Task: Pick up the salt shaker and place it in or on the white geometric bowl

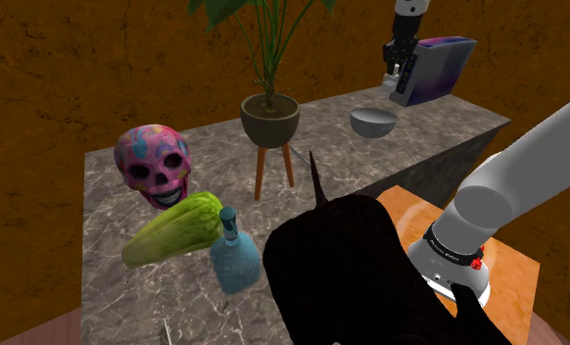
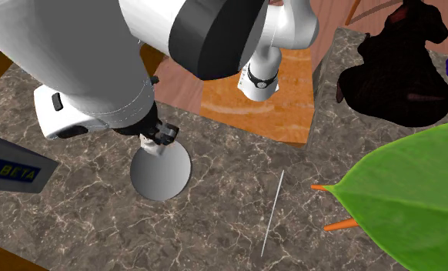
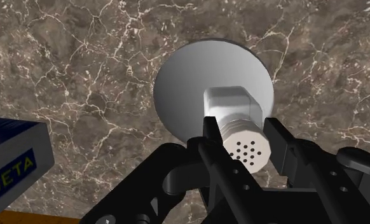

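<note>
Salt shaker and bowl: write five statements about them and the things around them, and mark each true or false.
1. The gripper is shut on the salt shaker. True.
2. The salt shaker lies inside the bowl. False: it is held in the air above the bowl.
3. The box marked BETA stands beside the bowl. True.
4. The skull is plain white. False: it is pink with coloured patterns.
5. The potted plant sits in the bowl. False: it stands apart from the bowl on its own legged stand.
</note>
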You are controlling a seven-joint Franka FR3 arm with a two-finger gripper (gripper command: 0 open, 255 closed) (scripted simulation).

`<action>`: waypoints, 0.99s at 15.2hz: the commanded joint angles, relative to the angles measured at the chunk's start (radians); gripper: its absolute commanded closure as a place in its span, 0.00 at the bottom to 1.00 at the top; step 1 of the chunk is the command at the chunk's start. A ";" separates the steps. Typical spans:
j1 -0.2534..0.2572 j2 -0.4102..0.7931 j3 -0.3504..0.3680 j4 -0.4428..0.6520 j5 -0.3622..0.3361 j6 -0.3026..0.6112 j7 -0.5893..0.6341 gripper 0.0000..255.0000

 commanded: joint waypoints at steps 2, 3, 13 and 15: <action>-0.005 0.078 -0.028 0.070 0.021 0.011 -0.041 1.00; -0.005 0.077 -0.029 0.056 0.020 0.024 -0.040 1.00; -0.010 0.084 -0.036 -0.071 0.014 0.157 -0.026 1.00; -0.010 0.088 -0.038 -0.094 0.014 0.184 -0.024 1.00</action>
